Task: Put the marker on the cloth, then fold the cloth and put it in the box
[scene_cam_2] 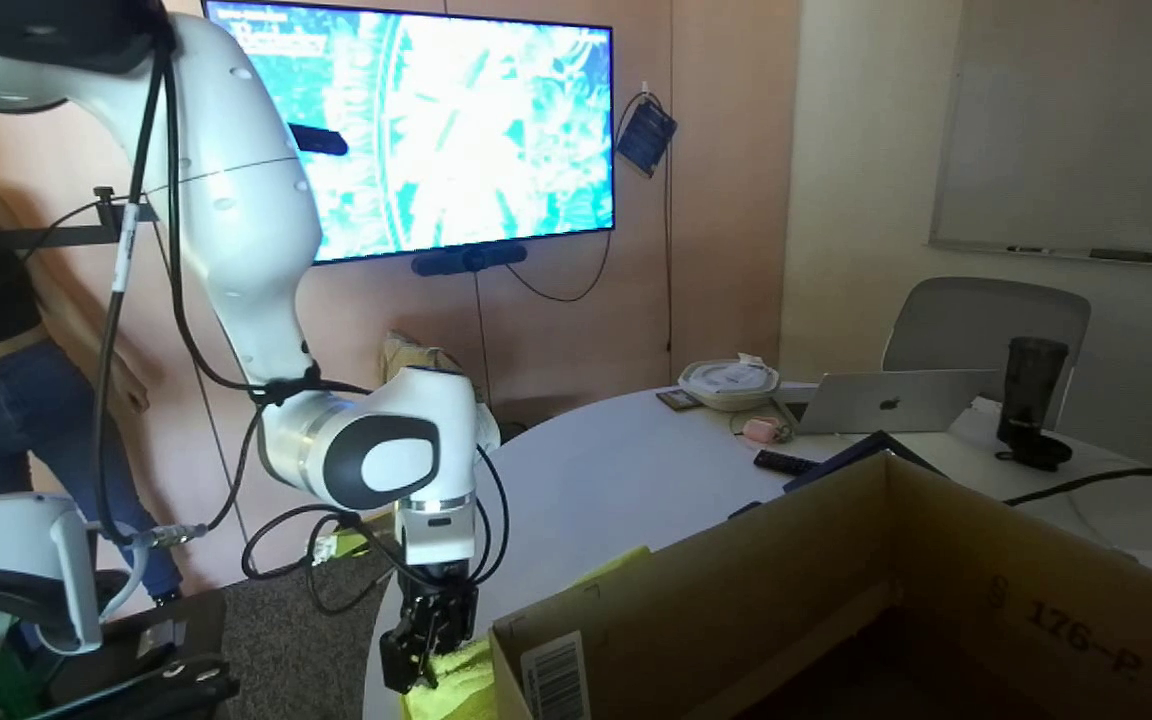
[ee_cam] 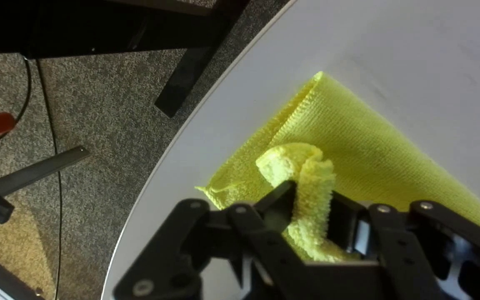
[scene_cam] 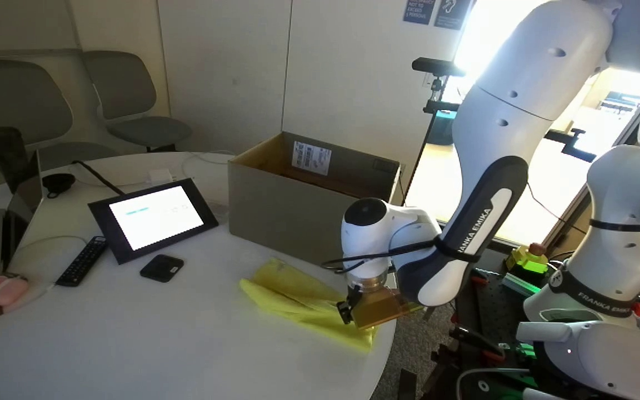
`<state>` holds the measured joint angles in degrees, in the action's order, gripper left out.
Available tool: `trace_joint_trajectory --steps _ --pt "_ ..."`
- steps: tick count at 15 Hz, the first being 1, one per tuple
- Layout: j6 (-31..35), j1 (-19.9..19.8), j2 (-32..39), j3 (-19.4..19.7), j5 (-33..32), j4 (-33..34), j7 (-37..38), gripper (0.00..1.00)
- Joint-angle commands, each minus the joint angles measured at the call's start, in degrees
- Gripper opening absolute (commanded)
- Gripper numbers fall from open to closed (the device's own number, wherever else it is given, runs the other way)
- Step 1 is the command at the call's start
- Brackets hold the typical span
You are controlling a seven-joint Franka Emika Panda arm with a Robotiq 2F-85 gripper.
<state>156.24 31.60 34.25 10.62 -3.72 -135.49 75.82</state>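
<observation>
Box (scene_cam_2: 796,570) printed "176-P" — claw (ee_cam: 311,210) pinches cloth (ee_cam: 373,154).

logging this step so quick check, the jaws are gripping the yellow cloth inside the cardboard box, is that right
Not quite, the place is wrong: the yellow cloth rests on the table, beside and outside the cardboard box, as an exterior view shows. The jaws are indeed gripping it.
</observation>
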Motion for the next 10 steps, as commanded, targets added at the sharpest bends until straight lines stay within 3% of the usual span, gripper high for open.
trace_joint_trajectory --steps 1,8,10 --pt "1.1 -2.7 -1.5 -2.5 0.7 -1.8 1.2 0.38" --pt "-1.2 -1.7 -4.4 -1.2 -1.0 -2.9 4.7 0.95" --pt "-2.0 -1.6 -5.5 -1.5 -1.2 -3.5 6.0 1.0"
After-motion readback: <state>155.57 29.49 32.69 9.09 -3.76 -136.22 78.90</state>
